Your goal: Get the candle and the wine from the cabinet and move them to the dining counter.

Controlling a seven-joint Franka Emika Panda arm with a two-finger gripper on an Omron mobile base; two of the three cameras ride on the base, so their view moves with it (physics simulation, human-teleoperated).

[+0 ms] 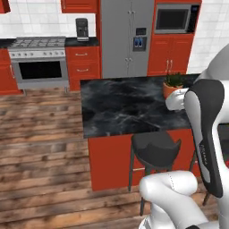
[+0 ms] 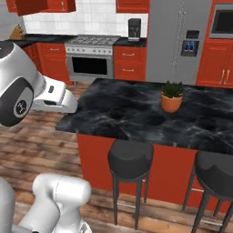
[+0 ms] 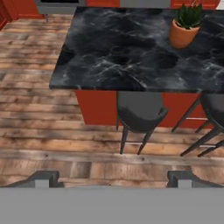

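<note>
The desk (image 3: 131, 57), the long black marble slab with white veining on a red panelled base, lies ahead of the hand (image 3: 113, 177) and lower than it, and its near edge crosses the hand view above the fingertips. Nothing of the candle or the wine stands on the marble that can be seen. The hand's two dark fingertips (image 3: 43, 178) stand wide apart with nothing between them, and under them is only wooden floor (image 3: 39, 127).

A potted plant (image 3: 186, 27) in a terracotta pot stands on the desk, ahead of the hand and off to its right. Tucked against the desk's red base, one dark round stool (image 3: 139, 114) sits just beyond the fingertips, nearly straight ahead, and a second stool (image 3: 214, 107) is further right, cut by the edge.

Far past the desk, along the back wall, are a steel stove (image 1: 38, 58), a grey refrigerator (image 1: 127, 38), a coffee machine (image 1: 82, 29) on the black worktop and a built-in microwave (image 1: 175, 19) among red cabinets.
</note>
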